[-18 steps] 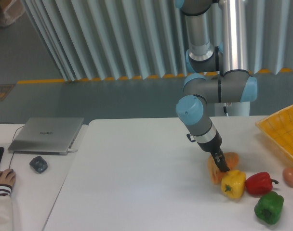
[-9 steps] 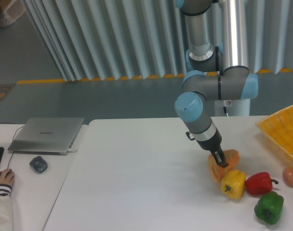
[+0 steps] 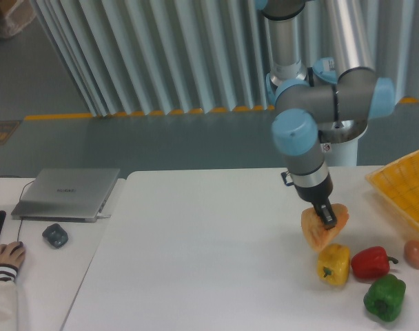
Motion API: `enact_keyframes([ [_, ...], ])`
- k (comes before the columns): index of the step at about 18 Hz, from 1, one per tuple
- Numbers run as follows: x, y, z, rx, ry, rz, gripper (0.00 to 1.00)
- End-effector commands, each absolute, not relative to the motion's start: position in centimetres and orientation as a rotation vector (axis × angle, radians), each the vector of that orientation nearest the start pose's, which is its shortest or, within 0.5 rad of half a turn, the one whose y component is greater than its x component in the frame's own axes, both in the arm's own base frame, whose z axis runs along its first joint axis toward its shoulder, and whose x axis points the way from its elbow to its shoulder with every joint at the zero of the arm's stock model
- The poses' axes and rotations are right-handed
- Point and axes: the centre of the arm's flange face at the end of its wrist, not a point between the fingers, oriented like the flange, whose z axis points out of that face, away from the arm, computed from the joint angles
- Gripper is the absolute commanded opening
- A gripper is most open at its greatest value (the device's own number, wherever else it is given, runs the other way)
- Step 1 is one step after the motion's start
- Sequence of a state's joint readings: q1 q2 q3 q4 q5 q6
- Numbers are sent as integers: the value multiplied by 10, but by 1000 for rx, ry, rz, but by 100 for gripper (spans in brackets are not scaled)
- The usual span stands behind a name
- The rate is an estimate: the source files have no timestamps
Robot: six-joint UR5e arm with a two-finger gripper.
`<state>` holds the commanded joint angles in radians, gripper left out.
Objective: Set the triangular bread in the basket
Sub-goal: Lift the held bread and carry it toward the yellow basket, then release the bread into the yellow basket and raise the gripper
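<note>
Just above the yellow pepper, the tool is gripping the triangular bread, holding it clear of the white surface. Right of the yellow pepper, a red pepper and a green pepper are lying, with a small egg beyond. Up and to the right of that pepper, the basket is sitting at the surface's edge.

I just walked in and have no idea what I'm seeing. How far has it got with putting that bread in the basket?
Done: the claw has gripped the orange-tan wedge-shaped bread and holds it above the white table, near the yellow bell pepper. In hand: carrying it. Left: reaching the bright yellow lattice plastic basket at the right edge and letting go.
</note>
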<state>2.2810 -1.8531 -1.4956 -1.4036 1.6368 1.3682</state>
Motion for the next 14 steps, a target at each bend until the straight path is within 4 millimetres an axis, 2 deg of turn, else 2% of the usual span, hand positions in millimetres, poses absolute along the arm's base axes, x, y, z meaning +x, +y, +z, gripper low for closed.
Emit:
enact_keyframes([
  [2, -309, 520, 392, -3013, 1135, -25, 33],
  [3, -317, 506, 403, -3002, 1157, -29, 33],
  [7, -334, 492, 401, -2980, 1205, -52, 33],
  [9, -346, 481, 406, -2969, 1197, -49, 33],
  [14, -372, 451, 411, -2903, 1317, -58, 33],
])
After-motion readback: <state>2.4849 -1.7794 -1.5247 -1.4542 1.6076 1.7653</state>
